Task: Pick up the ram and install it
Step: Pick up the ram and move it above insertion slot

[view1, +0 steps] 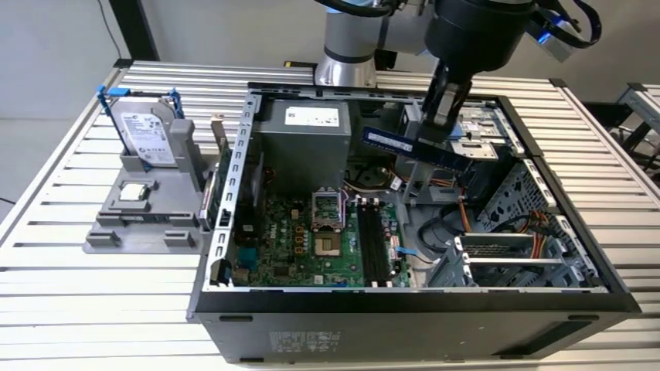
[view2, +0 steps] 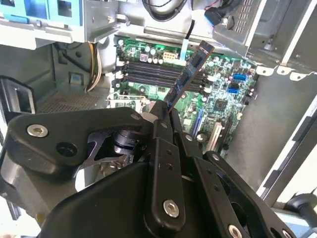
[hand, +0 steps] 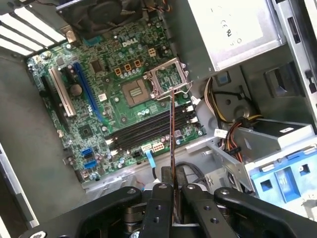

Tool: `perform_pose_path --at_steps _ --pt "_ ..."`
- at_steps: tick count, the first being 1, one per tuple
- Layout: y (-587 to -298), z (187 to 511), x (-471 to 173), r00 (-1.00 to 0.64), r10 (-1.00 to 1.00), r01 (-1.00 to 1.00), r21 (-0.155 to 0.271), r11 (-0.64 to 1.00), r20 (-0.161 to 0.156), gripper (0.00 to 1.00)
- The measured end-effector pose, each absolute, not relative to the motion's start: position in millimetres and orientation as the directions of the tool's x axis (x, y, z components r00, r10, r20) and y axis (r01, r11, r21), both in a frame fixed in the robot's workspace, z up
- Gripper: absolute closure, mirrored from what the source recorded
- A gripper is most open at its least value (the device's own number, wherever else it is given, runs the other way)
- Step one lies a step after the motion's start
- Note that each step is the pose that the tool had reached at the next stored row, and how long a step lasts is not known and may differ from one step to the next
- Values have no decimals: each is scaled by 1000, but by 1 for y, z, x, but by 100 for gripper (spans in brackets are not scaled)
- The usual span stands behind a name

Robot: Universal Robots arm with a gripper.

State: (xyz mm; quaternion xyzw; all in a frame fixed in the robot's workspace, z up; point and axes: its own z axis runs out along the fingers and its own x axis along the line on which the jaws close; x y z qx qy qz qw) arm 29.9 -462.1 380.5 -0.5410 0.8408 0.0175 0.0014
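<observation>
The arm (view1: 477, 31) comes in from the upper edge of the exterior view and points its wrist nearly straight down into the open case (view1: 413, 313), which lies on its side on the slatted bench (view1: 62, 294). The gripper (view1: 431, 139) hangs over the back half of the case, just to the exterior view's right of the power supply (view1: 309, 131), with its fingers pressed together on the ram (view1: 395, 142). The ram is held in the air near its middle, its long side almost level and sloping a little down toward the exterior view's right. It is well above the motherboard (view1: 309, 239) and touches nothing but the gripper. In the first wrist view the ram (hand: 172, 144) shows edge-on as a thin line running out from the gripper (hand: 174, 198), and it crosses the dark memory slots (hand: 148, 129) at an angle instead of lining up with them, its far end over the socket (hand: 168, 82). In the second wrist view the ram (view2: 190, 74) stands out slantwise from the pinching fingers (view2: 161, 134). Outside the case, on the exterior view's left, a hard drive (view1: 144, 131) stands upright in a grey holder (view1: 144, 228), with a small square chip (view1: 134, 192) lying in front of it.
</observation>
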Motion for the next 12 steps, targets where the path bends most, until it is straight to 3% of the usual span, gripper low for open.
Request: perform_pose_path --at_steps 12 --pt "-462 381 30 -515 -857 -857 28 514 -21 100"
